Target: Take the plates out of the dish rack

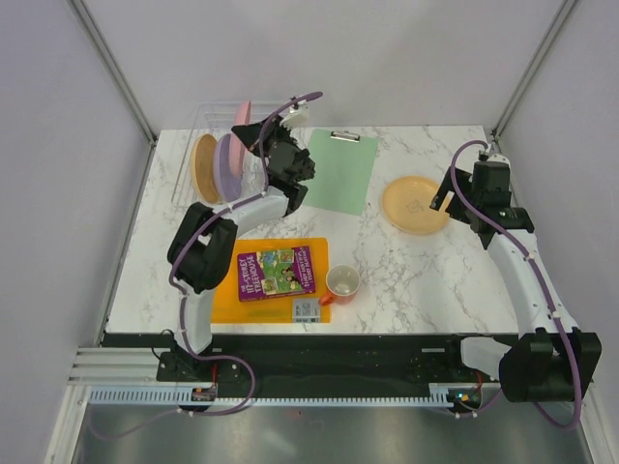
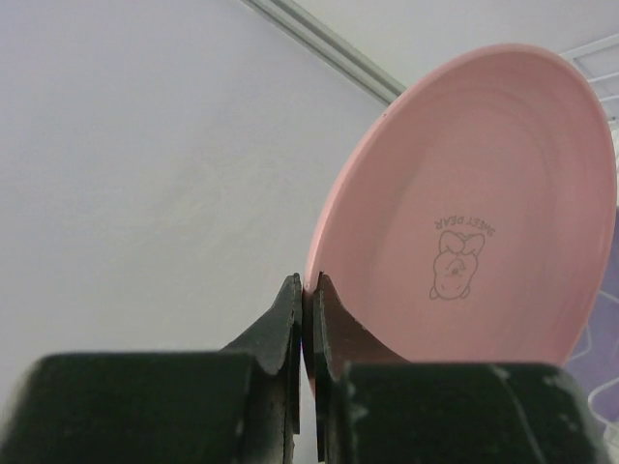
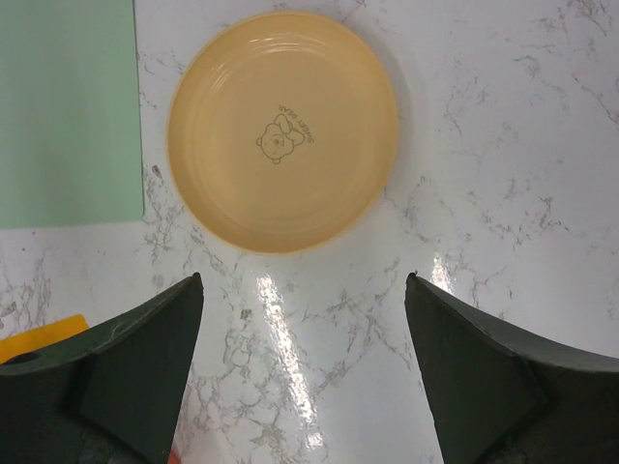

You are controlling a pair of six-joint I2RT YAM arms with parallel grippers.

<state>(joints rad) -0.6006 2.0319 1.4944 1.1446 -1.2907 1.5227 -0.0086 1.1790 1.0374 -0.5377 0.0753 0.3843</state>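
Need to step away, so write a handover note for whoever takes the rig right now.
Left gripper: shut on the rim of the pink plate, at the far end of the dish rack.
Right gripper: open, empty, above the table near the yellow plate.
Done: yellow plate lies flat on the table.
Left: pink plate, then lilac plate and orange plate standing in the rack.

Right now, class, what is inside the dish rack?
A yellow-orange plate and a lilac plate stand on edge in the dish rack. The pink plate beside them is gripped by the left tool. The left arm hides the rack's clipboard side.
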